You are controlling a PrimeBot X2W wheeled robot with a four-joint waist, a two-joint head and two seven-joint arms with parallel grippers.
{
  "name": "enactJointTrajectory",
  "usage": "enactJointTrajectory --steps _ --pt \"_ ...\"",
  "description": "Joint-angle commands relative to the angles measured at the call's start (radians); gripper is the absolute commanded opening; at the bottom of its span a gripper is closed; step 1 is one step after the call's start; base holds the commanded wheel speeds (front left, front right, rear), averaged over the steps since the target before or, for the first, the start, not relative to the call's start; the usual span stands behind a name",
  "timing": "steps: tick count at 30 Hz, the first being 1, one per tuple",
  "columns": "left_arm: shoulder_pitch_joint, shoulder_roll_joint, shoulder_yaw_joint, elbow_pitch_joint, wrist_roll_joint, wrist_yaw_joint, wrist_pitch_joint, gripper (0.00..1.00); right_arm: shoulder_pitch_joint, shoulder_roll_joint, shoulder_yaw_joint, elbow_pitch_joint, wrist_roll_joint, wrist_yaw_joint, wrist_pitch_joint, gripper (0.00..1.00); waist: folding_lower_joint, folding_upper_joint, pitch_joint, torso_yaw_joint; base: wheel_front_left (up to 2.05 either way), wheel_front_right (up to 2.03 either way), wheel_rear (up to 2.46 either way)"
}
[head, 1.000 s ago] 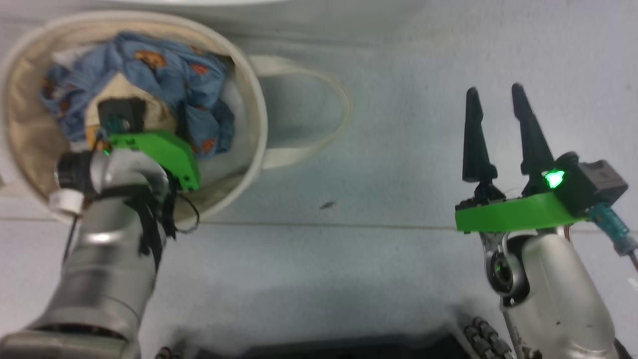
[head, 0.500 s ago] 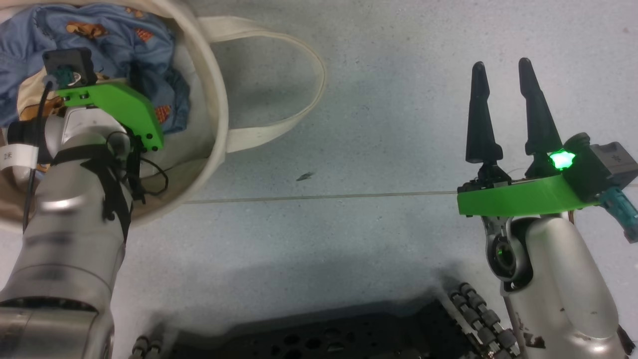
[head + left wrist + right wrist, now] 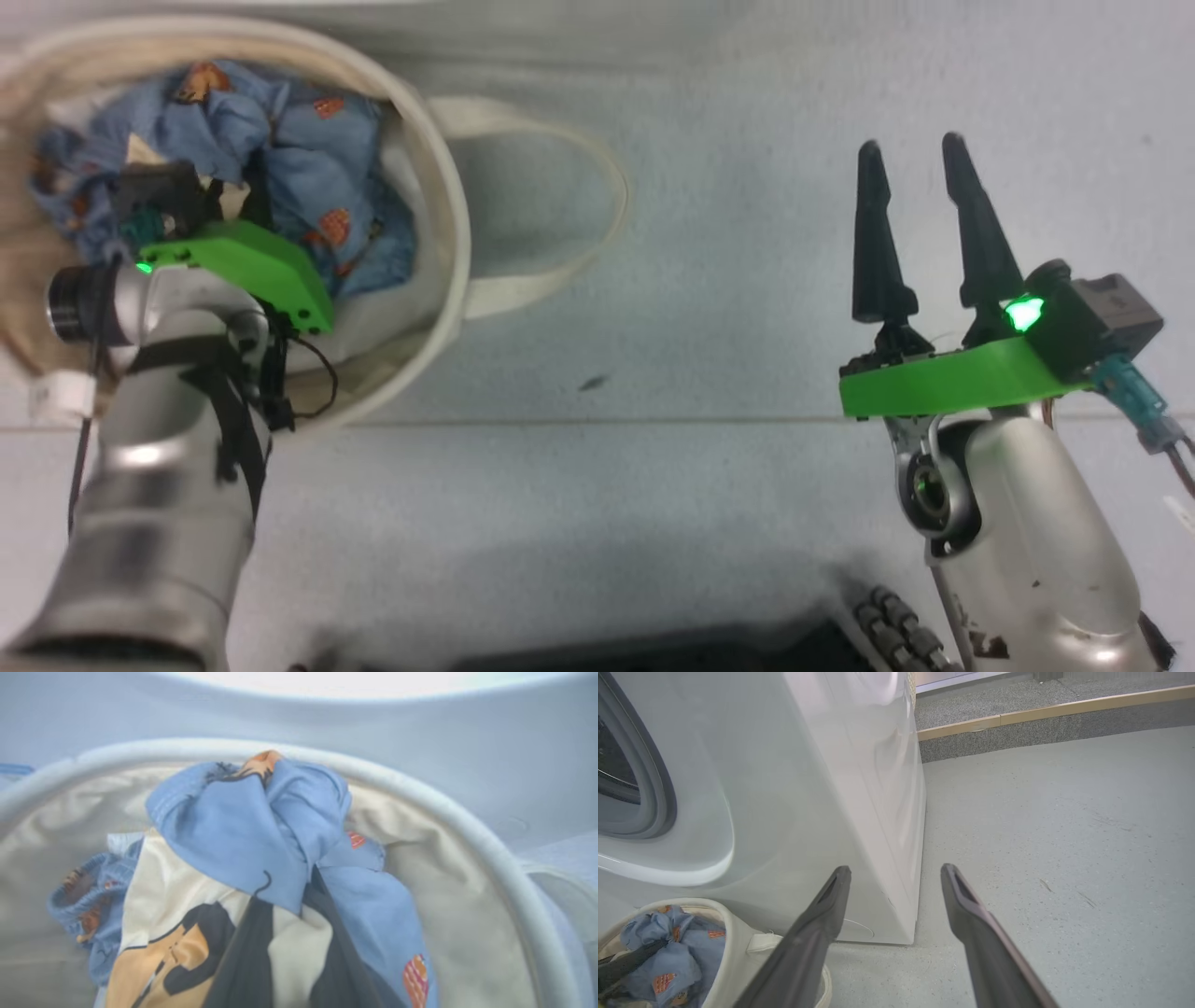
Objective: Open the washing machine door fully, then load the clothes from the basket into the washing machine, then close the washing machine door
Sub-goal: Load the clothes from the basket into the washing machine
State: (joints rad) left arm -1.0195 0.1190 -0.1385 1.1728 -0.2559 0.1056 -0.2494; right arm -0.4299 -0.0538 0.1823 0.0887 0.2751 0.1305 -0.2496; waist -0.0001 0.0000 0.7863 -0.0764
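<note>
The clothes (image 3: pixel 243 835), of light-blue fabric with orange, cream and black printed figures, are gathered directly around the left gripper (image 3: pixel 289 933), inside the basket (image 3: pixel 448 812). The two dark fingers (image 3: pixel 243 961) of this gripper are drawn close together and a cream and black printed part of the cloth is pinched between them; their tips are hidden under a blue fold that is bunched up above them. More crumpled blue cloth is seen to the left of the fingers, against the cream inner wall. The round rim of the basket is curved behind and to the right of the gripper, and beyond it the white front of the washing machine (image 3: pixel 808 788) is standing. In the head view one long loop handle (image 3: pixel 597 187) is laid flat on the grey floor (image 3: pixel 747 513), on the side of the basket turned towards the right gripper (image 3: pixel 911 149). The right gripper is held well apart from the basket, above the floor, with its fingers spread wide apart. In the right wrist view the corner of the washing machine is seen ahead of these fingers, its grey rubber ring (image 3: pixel 663 788) far to their left, and the basket just beside the foot of the machine
</note>
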Motion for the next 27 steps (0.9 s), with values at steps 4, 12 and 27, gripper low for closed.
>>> enactJointTrajectory --steps 4,12,27 --pt "0.158 0.042 0.058 -0.231 0.026 0.019 -0.012 0.0 0.059 0.004 0.031 -0.004 0.015 0.0 -0.012 1.0 0.0001 0.0 -0.136 0.032 0.0 0.0 0.0" --pt "0.392 0.009 0.132 -0.586 0.116 0.014 -0.012 0.0 0.106 0.004 0.046 0.03 0.03 0.0 -0.012 1.0 0.0001 0.0 -0.307 0.061 0.0 0.0 0.0" --pt "0.717 -0.048 0.15 -1.087 0.217 -0.075 -0.012 0.0 0.21 0.004 -0.004 0.045 0.07 0.0 -0.012 1.0 0.0001 0.0 -0.554 0.076 0.0 0.0 0.0"
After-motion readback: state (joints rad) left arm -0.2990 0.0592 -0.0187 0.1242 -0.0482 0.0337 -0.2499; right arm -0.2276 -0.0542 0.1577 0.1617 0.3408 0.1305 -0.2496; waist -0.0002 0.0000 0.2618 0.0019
